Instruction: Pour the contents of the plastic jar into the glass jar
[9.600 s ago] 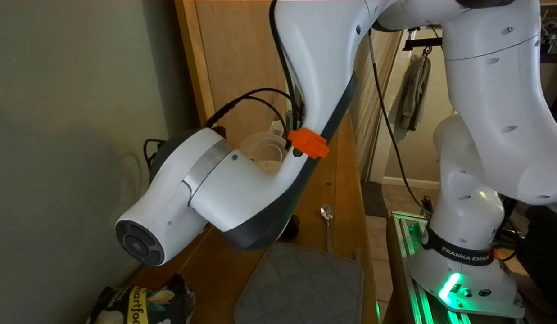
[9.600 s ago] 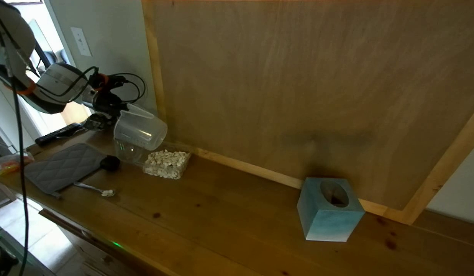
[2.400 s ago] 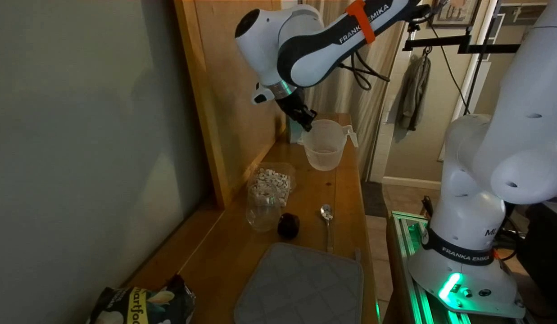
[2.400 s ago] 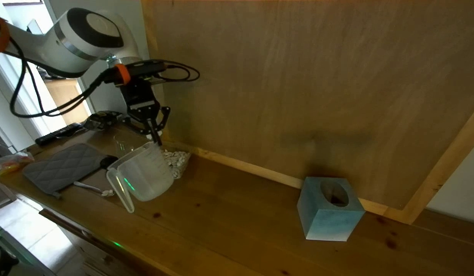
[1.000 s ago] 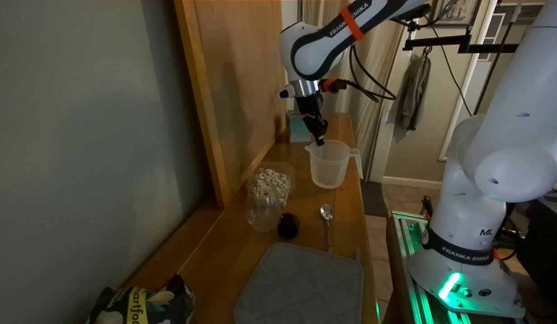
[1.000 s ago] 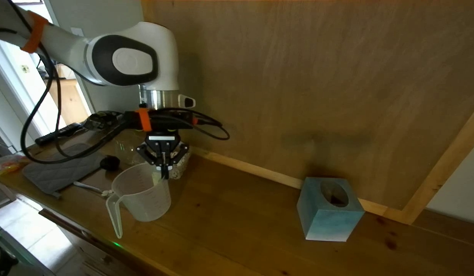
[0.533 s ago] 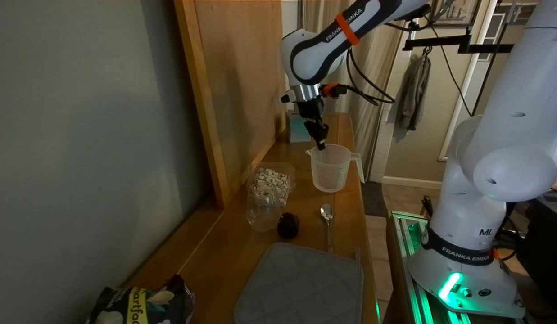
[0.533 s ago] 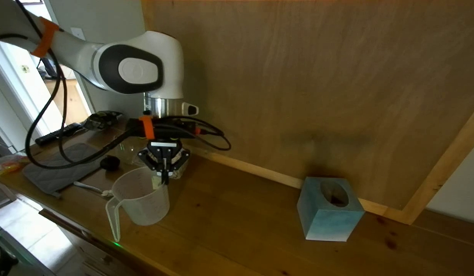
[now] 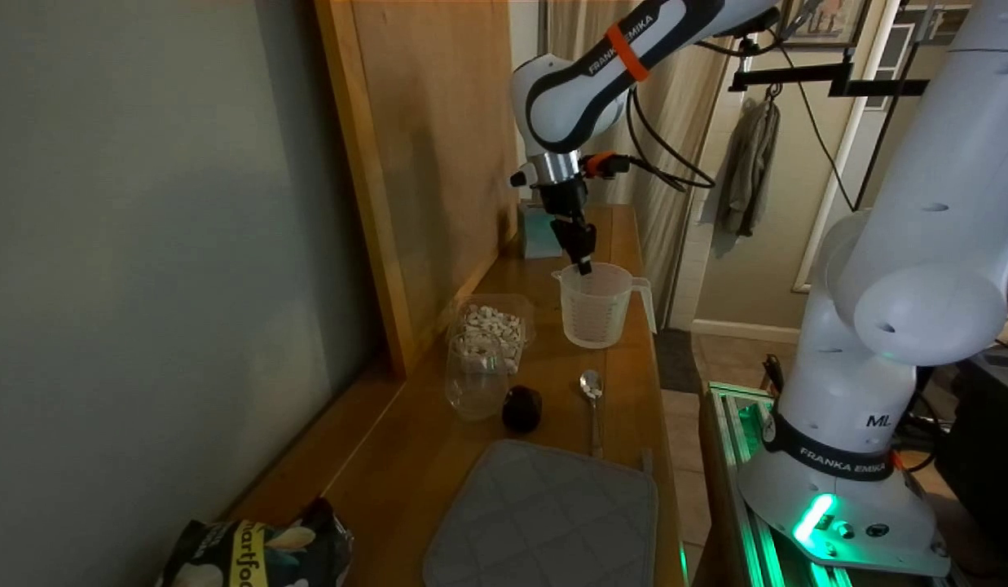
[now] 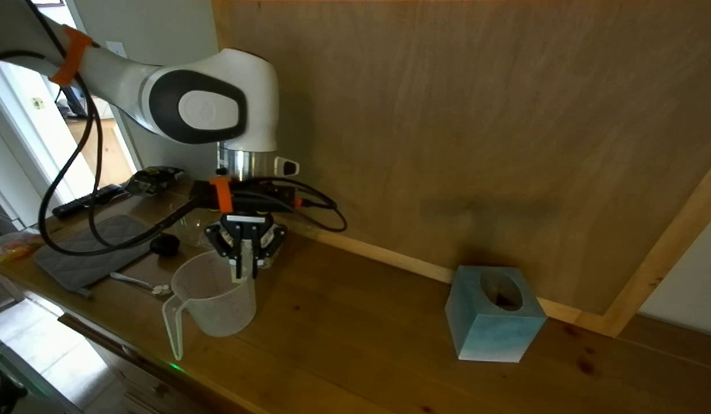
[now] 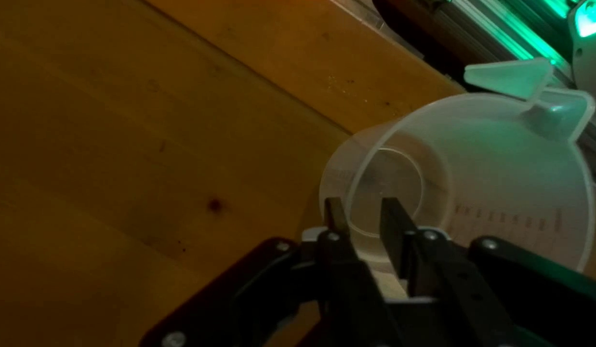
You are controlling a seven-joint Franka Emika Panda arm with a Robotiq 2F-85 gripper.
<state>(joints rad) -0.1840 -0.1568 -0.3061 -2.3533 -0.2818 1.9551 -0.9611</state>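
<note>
The plastic jar (image 9: 597, 310) is a translucent whitish jug with a handle. It stands upright on the wooden counter, and also shows in an exterior view (image 10: 223, 310) and in the wrist view (image 11: 514, 168). Its inside looks bare in the wrist view. My gripper (image 9: 585, 267) points down at the jar's rim, on the side away from the handle. In the wrist view its fingers (image 11: 363, 202) are apart, with the rim between them. They also show slightly parted in an exterior view (image 10: 245, 277). The glass jar (image 9: 477, 387) is small and clear; I cannot tell what it holds.
A clear tray of white pieces (image 9: 494, 330) stands behind the glass jar. A black round object (image 9: 521, 409), a spoon (image 9: 593, 408) and a grey quilted mat (image 9: 544, 514) lie nearby. A blue tissue box (image 10: 496, 316) and a snack bag (image 9: 259, 546) also stand on the counter.
Earlier the gripper held the plastic jar tilted above the glass jar. The jar was then carried away, turned upright and lowered onto the counter. The fingers have just parted at its rim.
</note>
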